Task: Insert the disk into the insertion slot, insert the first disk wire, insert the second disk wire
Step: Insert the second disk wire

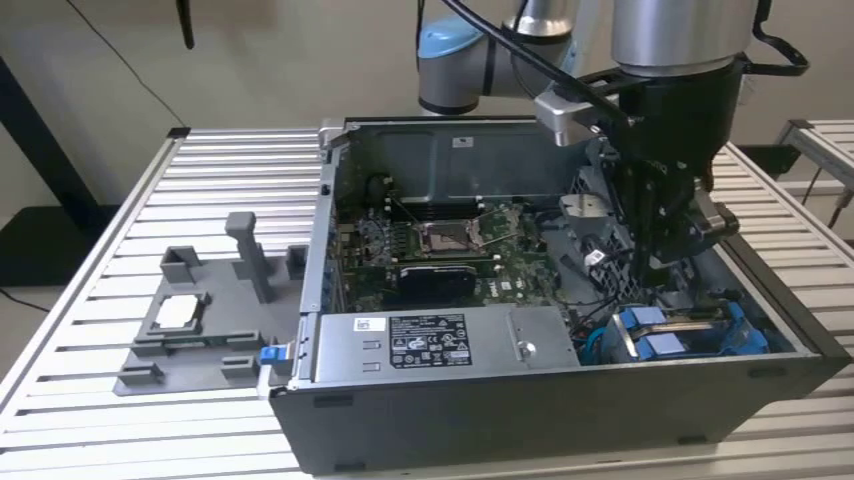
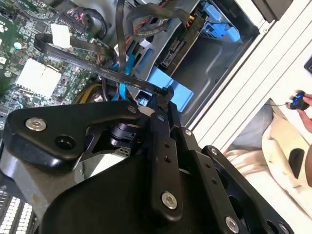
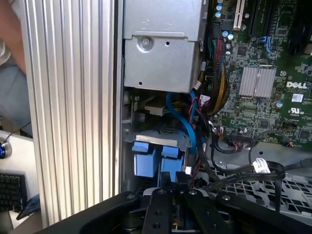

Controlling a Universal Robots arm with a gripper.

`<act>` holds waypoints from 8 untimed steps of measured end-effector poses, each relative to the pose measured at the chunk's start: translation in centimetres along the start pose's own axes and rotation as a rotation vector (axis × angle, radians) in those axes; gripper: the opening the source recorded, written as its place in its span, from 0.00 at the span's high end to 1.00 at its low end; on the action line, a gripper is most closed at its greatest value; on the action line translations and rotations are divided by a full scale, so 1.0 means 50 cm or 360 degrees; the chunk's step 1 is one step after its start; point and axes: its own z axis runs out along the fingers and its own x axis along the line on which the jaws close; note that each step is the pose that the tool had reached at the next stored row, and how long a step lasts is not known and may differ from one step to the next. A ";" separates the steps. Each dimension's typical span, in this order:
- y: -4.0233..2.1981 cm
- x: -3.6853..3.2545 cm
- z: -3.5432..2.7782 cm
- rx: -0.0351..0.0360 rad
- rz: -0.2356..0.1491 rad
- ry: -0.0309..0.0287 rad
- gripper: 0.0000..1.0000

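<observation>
Ribbed aluminium slats make up the surface (image 1: 200, 170), and on it lies an open computer case (image 1: 561, 420) with its side panel off, motherboard (image 1: 441, 245) and silver power supply (image 1: 441, 340) exposed. Beside the case, toward nine o'clock in the exterior view, sits a grey fixture (image 1: 200, 320) of printed blocks.

Inside the case, at about four o'clock in the exterior view, the disk (image 1: 687, 335) already sits in its insertion slot, its blue carrier tabs facing up. In the first wrist view the same blue tabs (image 3: 158, 158) show just ahead of the gripper, with a blue data cable (image 3: 187, 122) looping nearby. So the first step looks done.

The gripper (image 1: 661, 265) hangs inside the case, just above the drive bay, toward eleven o'clock from the disk. In the second wrist view its fingers (image 2: 163, 122) stand together, pinched on the end of a flat black wire (image 2: 97, 66) whose small connector (image 2: 166, 91) juts out at the tip, close to the blue carrier (image 2: 168, 85). My reading is that the wire step is in hand, probably the first disk wire, though which of the two I cannot tell.

The next move calls for lining the connector squarely with the socket on the disk's edge and pushing straight in; the tangle of neighbouring cables (image 2: 92, 19) leaves little room, and a skewed plug would likely jam.

A person's hand (image 2: 304, 105) rests outside the case.
</observation>
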 end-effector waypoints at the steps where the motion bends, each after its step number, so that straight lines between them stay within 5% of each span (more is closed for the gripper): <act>1: 0.000 0.002 0.001 0.0001 0.0005 -0.00241 0.84; 5: 0.001 0.012 0.005 0.0008 0.0025 -0.01249 0.84; 8: -0.001 0.020 0.007 0.0004 0.0029 -0.01479 0.84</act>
